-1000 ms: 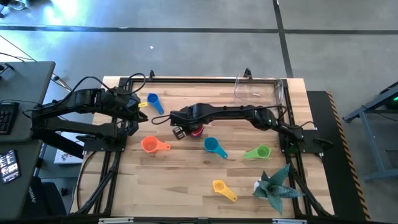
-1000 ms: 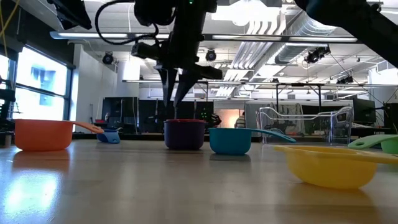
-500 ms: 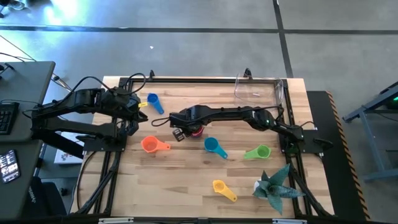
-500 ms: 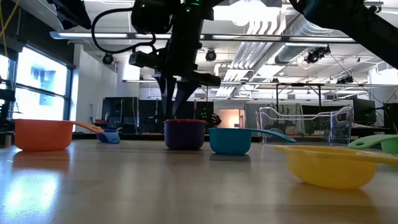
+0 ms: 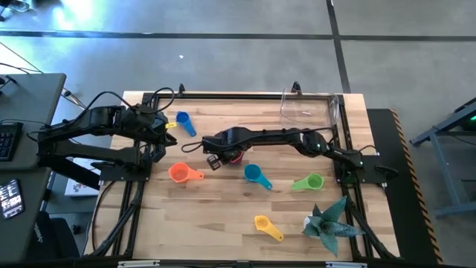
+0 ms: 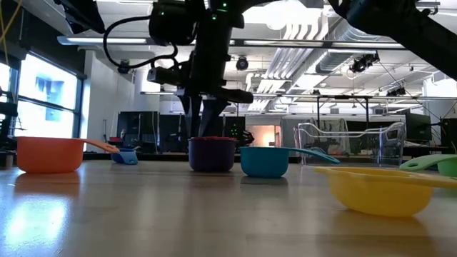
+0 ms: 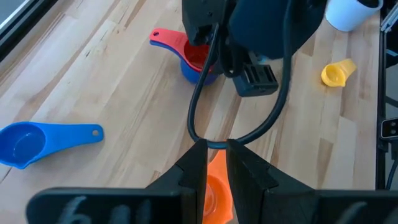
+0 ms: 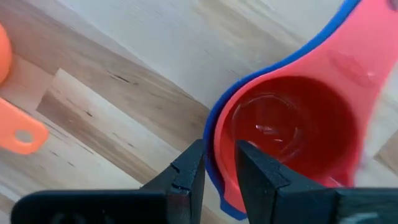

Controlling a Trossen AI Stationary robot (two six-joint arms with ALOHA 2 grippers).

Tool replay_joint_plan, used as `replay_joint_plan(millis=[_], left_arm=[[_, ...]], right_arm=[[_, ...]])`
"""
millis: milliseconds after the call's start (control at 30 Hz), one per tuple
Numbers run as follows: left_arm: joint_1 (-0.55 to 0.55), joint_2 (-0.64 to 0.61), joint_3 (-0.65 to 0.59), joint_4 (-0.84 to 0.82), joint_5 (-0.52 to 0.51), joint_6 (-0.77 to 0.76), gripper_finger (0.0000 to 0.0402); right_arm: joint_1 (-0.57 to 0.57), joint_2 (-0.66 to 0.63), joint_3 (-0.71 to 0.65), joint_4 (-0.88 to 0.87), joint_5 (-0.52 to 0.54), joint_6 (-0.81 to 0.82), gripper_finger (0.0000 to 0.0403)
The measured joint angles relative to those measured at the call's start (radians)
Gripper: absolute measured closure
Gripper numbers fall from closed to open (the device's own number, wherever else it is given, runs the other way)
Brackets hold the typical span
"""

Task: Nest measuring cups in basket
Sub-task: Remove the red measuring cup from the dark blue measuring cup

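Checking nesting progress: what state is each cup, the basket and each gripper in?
red cup: upright, nested in purple cup.
purple cup: upright on table, holding red cup.
blue cup: loose, upright.
orange cup: loose, upright.
teal cup: loose, upright.
green cup: loose, upright.
yellow cup: loose, upright.
basket: upright, no cups inside.
right gripper: over the nested pair.
left gripper: waiting by table's left edge.

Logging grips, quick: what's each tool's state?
Left tool: slightly open, empty.
Right tool: part open at the rim of the red round plastic measuring cup.
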Motion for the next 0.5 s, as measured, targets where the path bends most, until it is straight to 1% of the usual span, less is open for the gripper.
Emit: replay_joint_plan(millis=[500], left_arm=[[0.0, 0.0, 0.0, 0.0, 0.0, 0.0, 0.0353]], right_arm=[[0.002, 0.014, 0.0, -0.008, -0.006, 0.01, 0.0325]])
